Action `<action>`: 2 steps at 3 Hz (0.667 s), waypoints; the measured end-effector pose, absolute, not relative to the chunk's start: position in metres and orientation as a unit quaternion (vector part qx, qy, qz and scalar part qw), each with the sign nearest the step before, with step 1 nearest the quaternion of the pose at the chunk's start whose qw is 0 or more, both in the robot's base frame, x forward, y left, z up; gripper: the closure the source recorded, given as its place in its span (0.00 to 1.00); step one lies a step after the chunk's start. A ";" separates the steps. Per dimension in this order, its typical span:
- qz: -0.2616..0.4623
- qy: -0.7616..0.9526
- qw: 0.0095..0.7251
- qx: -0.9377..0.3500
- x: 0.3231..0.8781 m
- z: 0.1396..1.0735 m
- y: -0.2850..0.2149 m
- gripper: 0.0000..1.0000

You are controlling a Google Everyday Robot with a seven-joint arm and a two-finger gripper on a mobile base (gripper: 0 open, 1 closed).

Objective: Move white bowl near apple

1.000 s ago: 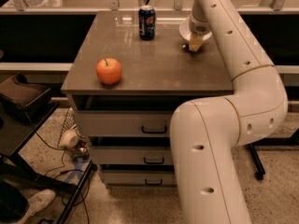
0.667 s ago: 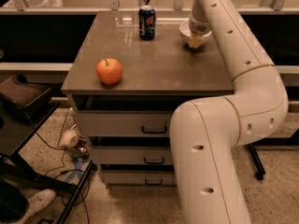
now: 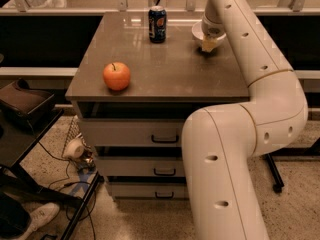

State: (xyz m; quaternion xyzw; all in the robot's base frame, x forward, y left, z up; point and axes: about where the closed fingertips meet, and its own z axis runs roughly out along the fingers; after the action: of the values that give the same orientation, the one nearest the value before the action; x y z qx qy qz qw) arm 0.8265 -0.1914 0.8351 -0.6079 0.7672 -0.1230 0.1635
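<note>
The orange-red apple (image 3: 116, 76) sits near the front left of the grey table top (image 3: 165, 69). The white bowl (image 3: 199, 31) stands at the back right of the table, partly hidden behind my arm. My gripper (image 3: 209, 43) reaches down from above at the bowl's near rim and touches or overlaps it. The bowl is far from the apple, across the table.
A dark blue soda can (image 3: 157, 24) stands upright at the back middle of the table, left of the bowl. My large white arm (image 3: 240, 134) fills the right foreground. Drawers (image 3: 165, 139) are under the table. Cables lie on the floor by a black metal stand at left.
</note>
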 end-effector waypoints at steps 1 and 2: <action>-0.131 0.766 0.168 -0.606 0.832 0.837 -0.190 1.00; -0.162 0.760 0.175 -0.605 0.834 0.862 -0.198 1.00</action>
State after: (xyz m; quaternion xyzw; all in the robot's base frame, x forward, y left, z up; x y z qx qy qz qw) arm 0.8337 -0.1981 0.8621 -0.6048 0.7598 -0.1617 0.1752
